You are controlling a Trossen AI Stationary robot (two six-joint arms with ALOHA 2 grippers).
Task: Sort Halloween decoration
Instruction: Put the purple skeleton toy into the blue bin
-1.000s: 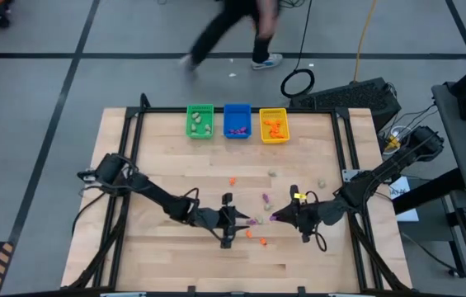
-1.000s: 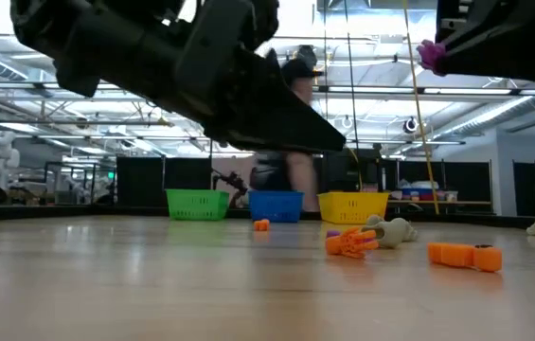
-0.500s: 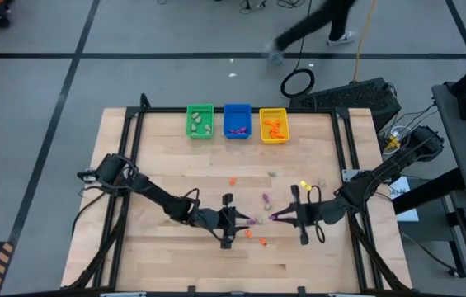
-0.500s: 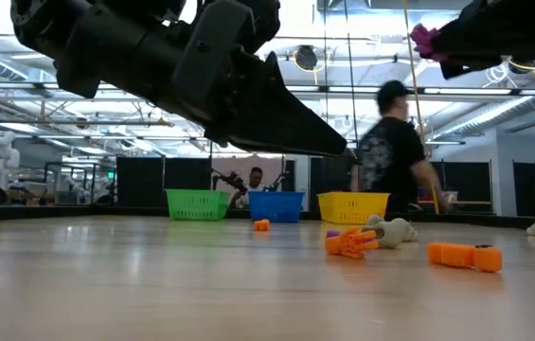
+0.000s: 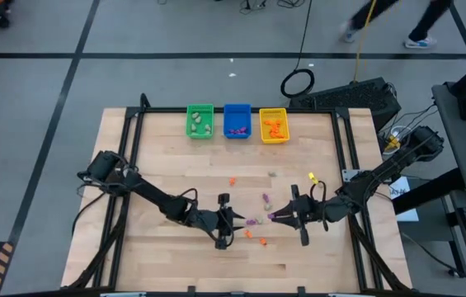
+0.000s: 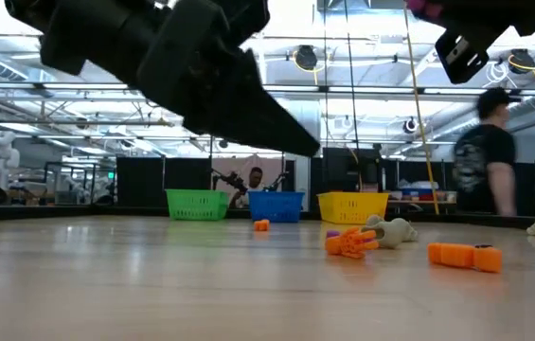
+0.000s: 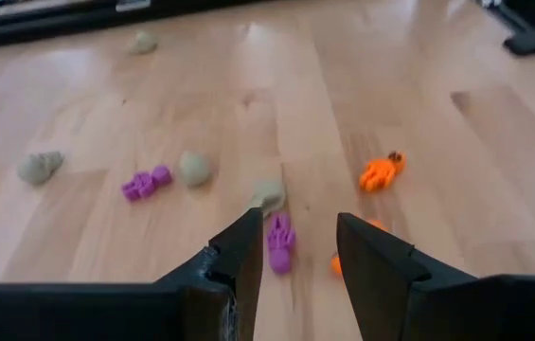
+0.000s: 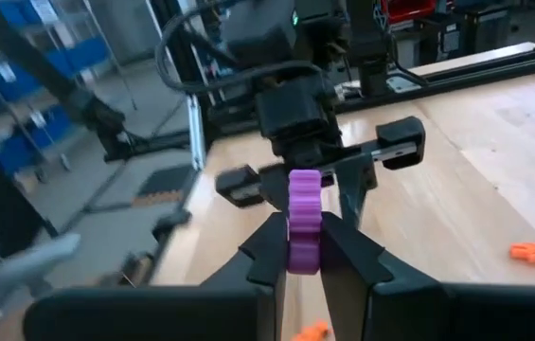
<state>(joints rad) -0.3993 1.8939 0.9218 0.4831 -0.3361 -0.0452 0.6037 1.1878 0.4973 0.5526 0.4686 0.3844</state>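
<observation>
Small orange, purple and beige trinkets lie scattered on the wooden table's middle (image 5: 253, 177). My right gripper (image 5: 275, 216) is right of the middle, raised above the table, shut on a purple trinket (image 8: 304, 213). The trinket also shows at the top of the low view (image 6: 425, 8). My left gripper (image 5: 234, 223) hovers open, facing it. In the left wrist view, the left gripper (image 7: 295, 227) has another purple trinket (image 7: 279, 242) lying on the table ahead, between its fingers, with an orange one (image 7: 381, 170) and a beige one (image 7: 269, 194) nearby. My right gripper pinches the purple trinket's lower part (image 8: 303, 248) between its two fingertips. The fingers point toward the table's left. The trinket's upper part sticks out past the fingertips, and the trinket is lifted clear of the table.
A green bin (image 5: 200, 121), a blue bin (image 5: 237, 120) and a yellow bin (image 5: 273, 125) stand in a row at the table's far edge, each holding trinkets. More orange (image 6: 464, 255) and beige (image 6: 395, 229) trinkets lie near the front. A person (image 6: 485, 170) walks beyond the table.
My right gripper has risen with the purple trinket, which stays held in the shut fingers. My left arm has barely moved. A person has walked rightward behind the table.
</observation>
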